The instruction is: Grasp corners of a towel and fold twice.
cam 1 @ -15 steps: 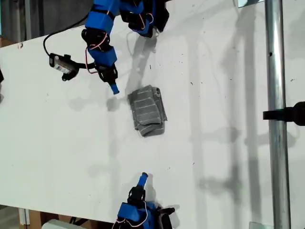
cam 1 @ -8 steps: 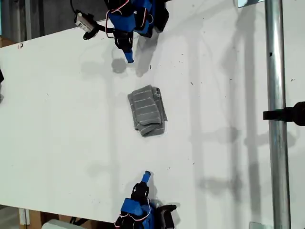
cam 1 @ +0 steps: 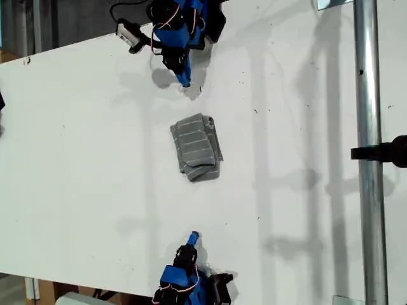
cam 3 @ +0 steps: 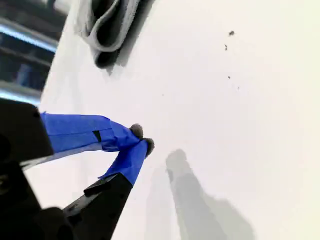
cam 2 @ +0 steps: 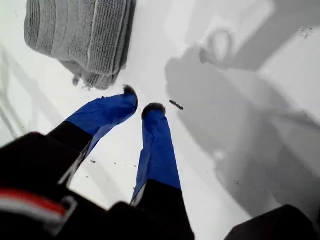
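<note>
The towel (cam 1: 196, 147) lies folded into a small grey striped bundle at the middle of the white table (cam 1: 76, 165), its corners tucked in and not told apart. My first gripper (cam 1: 185, 81) points down at the table near the exterior view's top, a short way from the towel (cam 2: 80, 30). Its blue tips (cam 2: 141, 101) are almost together and hold nothing. My second gripper (cam 1: 193, 237) sits near the exterior view's bottom edge, well off the towel (cam 3: 107, 25). Its tips (cam 3: 141, 137) touch, with nothing held.
A vertical metal pole (cam 1: 365, 152) with a black clamp (cam 1: 385, 152) runs down the exterior view's right. The table's edges lie close behind both arm bases. Small dark specks (cam 1: 200, 89) mark the surface near my first gripper.
My first arm swung from the exterior view's left toward the top centre, away from the towel. My second gripper barely shifted. The towel stayed put.
</note>
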### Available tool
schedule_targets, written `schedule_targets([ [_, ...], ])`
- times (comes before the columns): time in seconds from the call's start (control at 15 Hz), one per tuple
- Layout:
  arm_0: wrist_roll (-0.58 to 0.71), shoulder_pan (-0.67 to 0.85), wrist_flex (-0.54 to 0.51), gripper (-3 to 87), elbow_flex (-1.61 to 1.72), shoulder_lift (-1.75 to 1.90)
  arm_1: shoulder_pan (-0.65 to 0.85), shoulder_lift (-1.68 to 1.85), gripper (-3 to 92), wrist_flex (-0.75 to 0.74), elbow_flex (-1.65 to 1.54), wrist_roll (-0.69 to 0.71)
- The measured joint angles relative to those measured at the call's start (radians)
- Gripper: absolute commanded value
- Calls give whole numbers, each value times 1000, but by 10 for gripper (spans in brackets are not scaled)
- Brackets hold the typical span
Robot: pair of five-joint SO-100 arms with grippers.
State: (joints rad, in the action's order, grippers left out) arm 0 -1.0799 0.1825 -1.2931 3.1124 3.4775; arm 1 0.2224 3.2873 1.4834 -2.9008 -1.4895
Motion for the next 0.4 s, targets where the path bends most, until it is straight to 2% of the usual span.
schedule_targets([
  [0.13, 91, -5, -2, -24, 2, 0, -52, 0, 80, 0, 0, 0],
  [0.4, 106, -5, -2, -24, 2, 0, -75, 0, 80, 0, 0, 0],
])
